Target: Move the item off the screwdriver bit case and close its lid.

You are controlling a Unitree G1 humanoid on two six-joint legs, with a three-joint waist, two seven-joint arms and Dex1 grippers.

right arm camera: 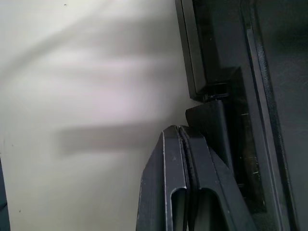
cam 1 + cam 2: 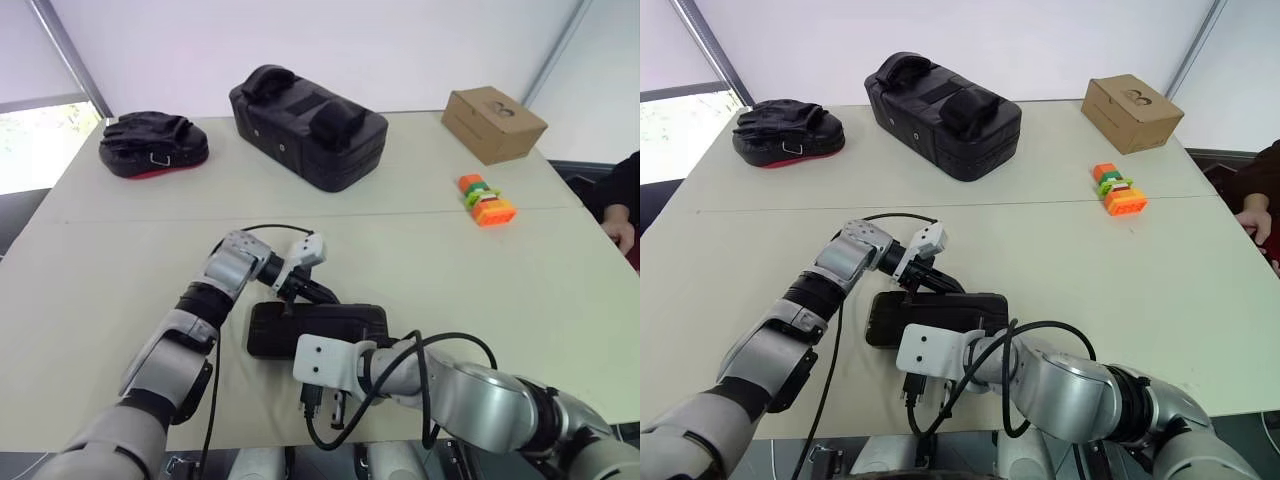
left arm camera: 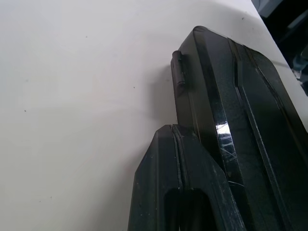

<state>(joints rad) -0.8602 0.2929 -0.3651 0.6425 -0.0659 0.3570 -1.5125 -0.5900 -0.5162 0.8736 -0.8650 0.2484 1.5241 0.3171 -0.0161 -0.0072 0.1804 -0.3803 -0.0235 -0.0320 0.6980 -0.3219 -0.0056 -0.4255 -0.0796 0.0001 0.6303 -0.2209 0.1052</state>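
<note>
The black screwdriver bit case (image 2: 318, 328) lies flat near the table's front edge with its lid down and nothing on top. My left gripper (image 2: 312, 292) is shut, with its tips against the case's far edge. In the left wrist view the shut fingers (image 3: 173, 159) touch the case (image 3: 231, 120) just below a small hinge (image 3: 179, 72). My right gripper (image 1: 179, 131) is shut at the case's near edge, beside a black latch tab (image 1: 211, 120). In the eye views its white wrist block (image 2: 325, 362) covers that edge.
An orange and green toy (image 2: 484, 200) lies at mid right. At the back are a cardboard box (image 2: 493, 122), a large black pad (image 2: 305, 125) and a smaller black and red pad (image 2: 152, 145). A person's hand (image 2: 622, 232) is at the right edge.
</note>
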